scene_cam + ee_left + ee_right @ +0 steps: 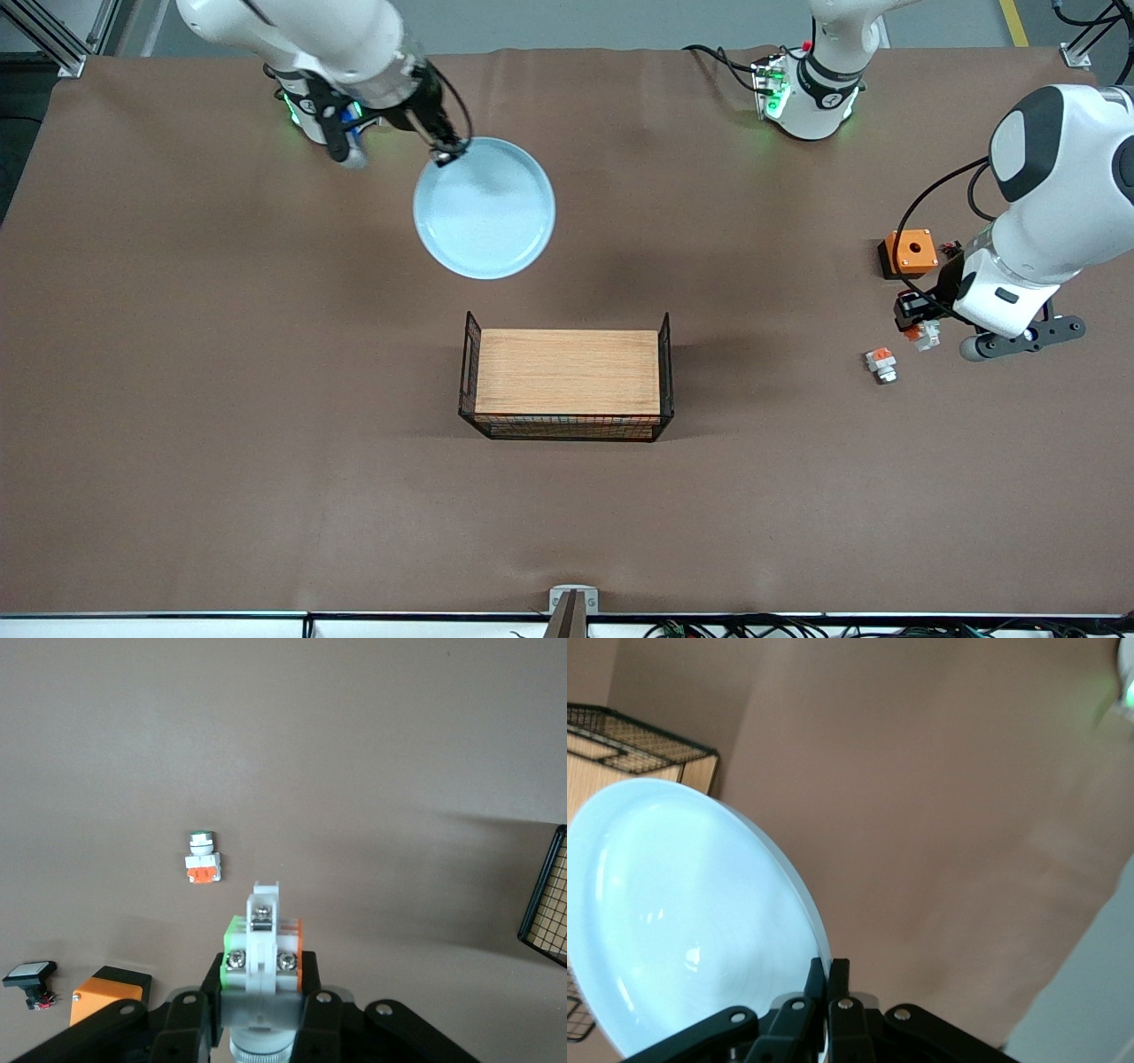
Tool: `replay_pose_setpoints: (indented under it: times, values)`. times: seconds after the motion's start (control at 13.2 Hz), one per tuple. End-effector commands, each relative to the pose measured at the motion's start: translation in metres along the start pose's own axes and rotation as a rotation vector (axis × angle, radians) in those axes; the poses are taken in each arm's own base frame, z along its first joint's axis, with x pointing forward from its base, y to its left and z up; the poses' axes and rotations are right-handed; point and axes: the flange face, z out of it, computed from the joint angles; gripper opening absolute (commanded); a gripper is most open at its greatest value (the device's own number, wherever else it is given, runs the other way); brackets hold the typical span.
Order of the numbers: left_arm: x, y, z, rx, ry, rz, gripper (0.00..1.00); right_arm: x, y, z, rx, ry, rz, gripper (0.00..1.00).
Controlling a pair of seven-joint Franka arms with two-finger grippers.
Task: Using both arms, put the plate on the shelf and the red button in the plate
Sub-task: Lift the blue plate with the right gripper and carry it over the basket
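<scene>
My right gripper (pixel 446 152) is shut on the rim of the pale blue plate (pixel 485 208) and holds it tilted above the table, between the right arm's base and the basket. The right wrist view shows the fingers (pixel 838 979) pinching the plate's (pixel 682 921) edge. My left gripper (pixel 920 321) is shut on the red button (pixel 924 331), a white switch part with a green side and an orange side, over the table beside the orange box. In the left wrist view the button (pixel 263 930) sticks out between the gripper's (pixel 263 983) black fingers.
A black wire basket (pixel 469 354) with a wooden board (pixel 567 370) floor stands mid-table. An orange box with a hole (pixel 910 251) and a shorter white piece with an orange top (pixel 881 363) lie at the left arm's end. A small black-and-white part (pixel 28 979) lies by the box.
</scene>
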Motion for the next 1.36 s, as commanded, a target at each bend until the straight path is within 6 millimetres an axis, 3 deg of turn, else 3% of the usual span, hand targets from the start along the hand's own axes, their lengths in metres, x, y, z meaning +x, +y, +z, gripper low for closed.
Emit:
replay_pose_setpoints:
  times: [0.0, 0.15, 0.3, 0.53, 0.68, 1.06, 1.29]
  values:
    - [-0.009, 0.005, -0.003, -0.006, -0.015, -0.012, 0.01, -0.024, -0.023, 0.031, 0.046, -0.031, 0.161, 0.00]
    - [-0.012, 0.016, -0.002, -0.008, -0.016, -0.026, 0.01, -0.045, -0.036, 0.046, 0.102, -0.072, 0.217, 0.00]
    - [-0.016, 0.027, 0.001, -0.010, -0.023, -0.043, 0.02, -0.045, -0.051, 0.056, 0.095, -0.168, 0.271, 0.00]
    - [-0.016, 0.028, 0.003, -0.010, -0.028, -0.046, 0.02, -0.069, -0.071, 0.089, 0.100, -0.100, 0.226, 0.00]
    - [-0.015, 0.028, 0.003, -0.011, -0.028, -0.047, 0.02, -0.064, -0.085, 0.109, 0.104, -0.044, 0.208, 0.00]
    - [-0.015, 0.030, 0.002, -0.014, -0.024, -0.048, 0.01, -0.047, -0.109, 0.128, 0.103, -0.021, 0.174, 0.01]
    - [-0.023, 0.054, -0.004, -0.022, -0.016, -0.068, 0.00, -0.035, -0.130, 0.145, 0.123, -0.015, 0.154, 0.01]
